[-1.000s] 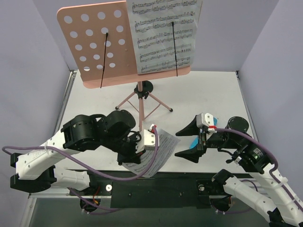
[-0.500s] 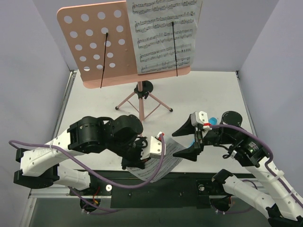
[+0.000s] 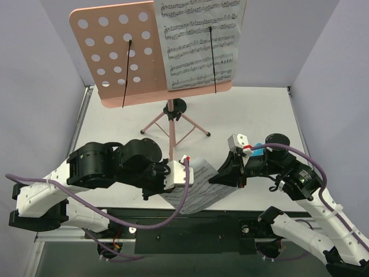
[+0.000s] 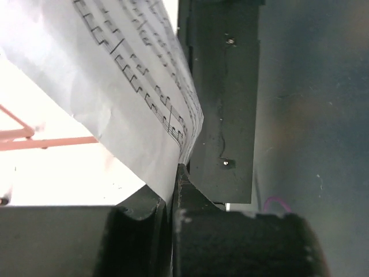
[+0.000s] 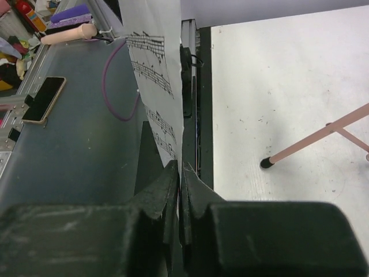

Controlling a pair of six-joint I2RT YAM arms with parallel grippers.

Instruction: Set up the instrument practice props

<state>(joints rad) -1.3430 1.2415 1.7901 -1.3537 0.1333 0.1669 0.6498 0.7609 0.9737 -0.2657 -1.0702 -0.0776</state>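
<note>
The pink perforated music-stand desk [image 3: 115, 57] stands at the back on its pink tripod [image 3: 171, 124]. One white sheet-music page [image 3: 199, 46] rests on the desk's right half behind a black wire holder [image 3: 213, 57]. The left holder [image 3: 127, 72] lies over bare desk. A second page [image 3: 199, 193] hangs above the table's front edge, held between both grippers. My left gripper [image 3: 163, 190] [image 4: 174, 173] is shut on its left edge [image 4: 115, 75]. My right gripper [image 3: 215, 180] [image 5: 181, 170] is shut on its right edge [image 5: 153, 63].
A black base rail [image 3: 190, 231] runs along the near table edge under the held page. A tripod foot [image 5: 266, 163] rests on the white table beyond the right gripper. A phone [image 5: 43, 98] and a purple cable [image 5: 118, 86] lie beyond the edge.
My right gripper moved left to the held page and closed on its right edge. The left gripper stayed shut on the page and shifted slightly, so the page now spans both grippers.
</note>
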